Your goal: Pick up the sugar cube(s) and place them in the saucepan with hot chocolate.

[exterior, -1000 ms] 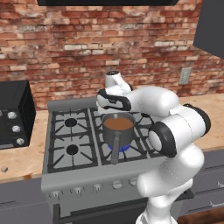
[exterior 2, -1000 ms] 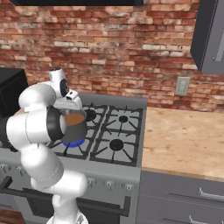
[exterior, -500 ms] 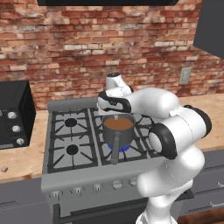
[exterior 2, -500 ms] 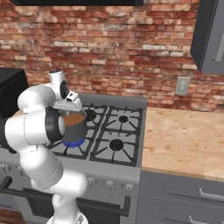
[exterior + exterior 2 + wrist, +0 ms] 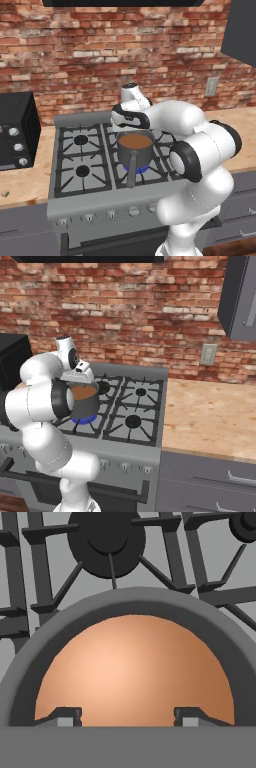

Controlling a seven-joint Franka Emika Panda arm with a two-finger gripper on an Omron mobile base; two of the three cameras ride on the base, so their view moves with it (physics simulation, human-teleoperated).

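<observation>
The dark grey saucepan [image 5: 135,150] [image 5: 85,402] stands on the stove's front burner over a blue flame, its long handle [image 5: 131,170] pointing toward the stove's front. Brown hot chocolate [image 5: 132,667] fills it inside the grey rim [image 5: 140,599]. My gripper [image 5: 131,128] [image 5: 85,381] [image 5: 127,717] hangs just above the liquid, near the pan's far edge. Its jaws are open, with nothing between the fingertips [image 5: 65,718]. One tiny pale sugar cube [image 5: 4,192] lies on the counter far to the left of the stove.
A black oven with round knobs [image 5: 15,131] sits on the left counter. The other burners [image 5: 81,141] [image 5: 134,421] carry nothing. A wooden counter [image 5: 210,416] stretches to the stove's right, below a wall socket [image 5: 207,354].
The jaws still stand open above the hot chocolate. The arm has barely shifted.
</observation>
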